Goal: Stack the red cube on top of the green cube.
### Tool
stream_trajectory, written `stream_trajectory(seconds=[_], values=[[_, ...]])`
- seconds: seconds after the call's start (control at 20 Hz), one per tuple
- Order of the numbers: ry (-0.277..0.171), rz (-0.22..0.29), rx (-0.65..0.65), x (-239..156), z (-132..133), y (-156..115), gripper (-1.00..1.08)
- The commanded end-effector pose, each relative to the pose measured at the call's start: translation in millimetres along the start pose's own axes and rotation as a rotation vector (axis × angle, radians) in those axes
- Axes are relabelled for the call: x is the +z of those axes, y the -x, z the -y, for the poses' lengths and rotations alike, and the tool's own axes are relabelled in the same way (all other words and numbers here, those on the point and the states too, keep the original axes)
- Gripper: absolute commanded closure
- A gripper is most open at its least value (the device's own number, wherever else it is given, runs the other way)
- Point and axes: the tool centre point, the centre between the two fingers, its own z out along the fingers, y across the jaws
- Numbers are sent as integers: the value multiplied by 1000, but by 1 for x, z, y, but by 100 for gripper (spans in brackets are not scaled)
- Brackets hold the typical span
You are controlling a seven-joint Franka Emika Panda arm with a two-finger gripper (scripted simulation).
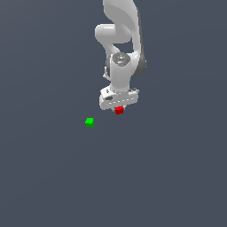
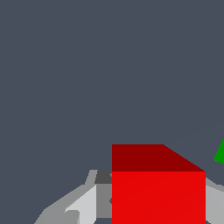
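Observation:
The red cube sits between the fingers of my white gripper, directly under the hand. In the wrist view the red cube fills the space between the two grey fingers, which press against its sides. The gripper is shut on it. The green cube rests on the dark grey floor, apart from the gripper, toward the exterior view's left and a little nearer the camera. Only a corner of the green cube shows at the edge of the wrist view.
The dark grey floor is plain all around the two cubes. The white arm rises behind the gripper toward the top of the exterior view.

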Motion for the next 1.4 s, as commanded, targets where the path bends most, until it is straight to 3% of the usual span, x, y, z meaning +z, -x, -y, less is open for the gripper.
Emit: stream_trajectory(seconds=[0.0, 0.3, 0.9, 1.35], values=[[0, 0, 1, 2, -7, 1, 108], [1, 0, 1, 13, -42, 7, 108], [1, 1, 1, 47, -146, 22, 108], [1, 0, 1, 56, -174, 23, 108]])
